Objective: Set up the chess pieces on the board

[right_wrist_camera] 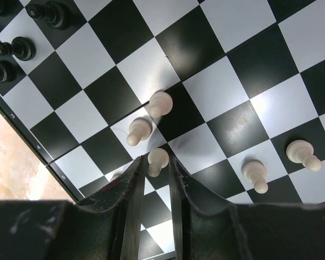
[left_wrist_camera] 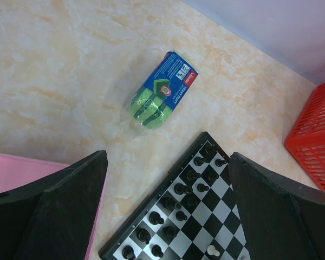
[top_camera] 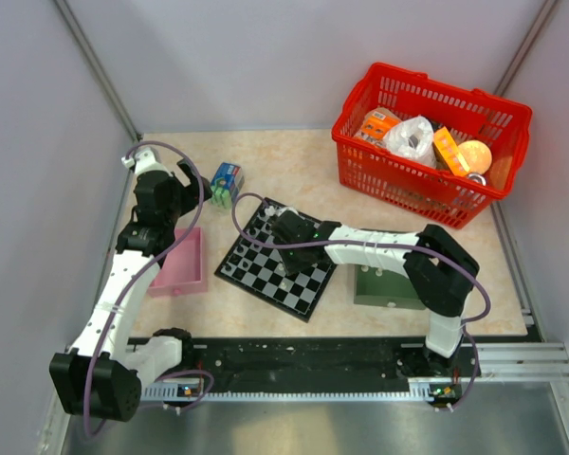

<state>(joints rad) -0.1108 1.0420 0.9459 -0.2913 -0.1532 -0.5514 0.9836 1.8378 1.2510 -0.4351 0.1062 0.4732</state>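
The right fingers [right_wrist_camera: 136,181] are clenched on a pale pawn [right_wrist_camera: 157,160] near the middle of the board [right_wrist_camera: 244,32]. Whether its base touches the board I cannot tell. The step in hand looks like carrying this pawn to its home square. To do it well, I would raise it straight up before any sideways travel. Two more pale pawns [right_wrist_camera: 140,131] stand just beside it, and a slanting pull could topple them. It should then come down upright in the centre of one square and be released only once its base sits flat, since so small a piece may tip or cling to a finger. The left fingers [left_wrist_camera: 76,200] are spread wide and grasp nothing. They hover over the counter [left_wrist_camera: 70,65] just off the board's edge where the dark pieces [left_wrist_camera: 176,203] stand, and are best left there, clear of the right arm. The pieces are tiny figurines, each smaller than a square. The pale ones are smooth pawns with round heads and flared bases, dotted loosely over the board's middle, some off-centre on their squares. The dark ones stand in two neat rows along one edge, so that side looks finished. The board lies flat, in glossy black and silvery-white checks with a thin dark border.
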